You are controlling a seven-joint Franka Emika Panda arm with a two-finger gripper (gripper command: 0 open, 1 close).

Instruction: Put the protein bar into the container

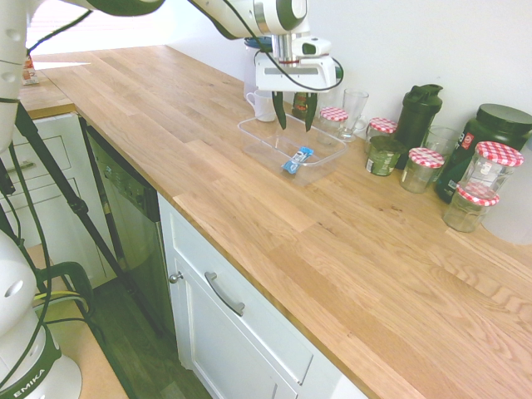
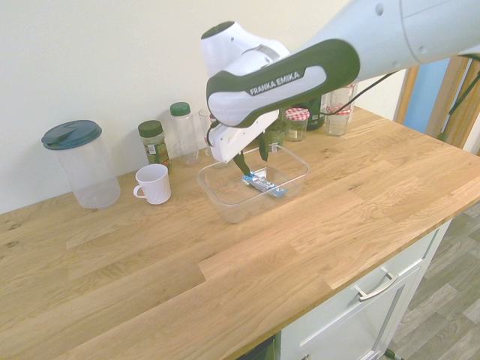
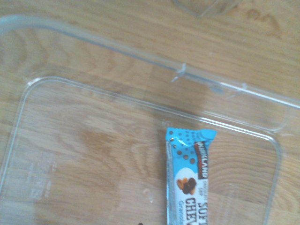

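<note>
A long wooden kitchen counter (image 1: pixel 249 208) is running across the first exterior view. At the left, a white robot arm is reaching in over the counter. Moving right, a white mug (image 1: pixel 263 105) is standing against the wall, and just in front of it the container (image 1: pixel 253 133), a shallow clear plastic tray, is sitting on the wood. The gripper (image 1: pixel 295 118) is hanging directly above the tray with its two dark fingers pointing down, spread apart and holding nothing. The protein bar (image 1: pixel 296 160), in its bright blue wrapper, is lying flat on the tray floor, near the tray's middle and below the fingers, apart from them. The wrist view is showing the bar (image 3: pixel 187 183) inside the clear rim (image 3: pixel 140 105). Further right, a drinking glass (image 1: pixel 354 108), several glass jars with red-checked lids (image 1: pixel 421 169) and dark bottles (image 1: pixel 418 112) are crowding the back of the counter.

The placing step appears finished, with the release done. The next move is probably calling for a straight lift clear of the tray walls.
</note>
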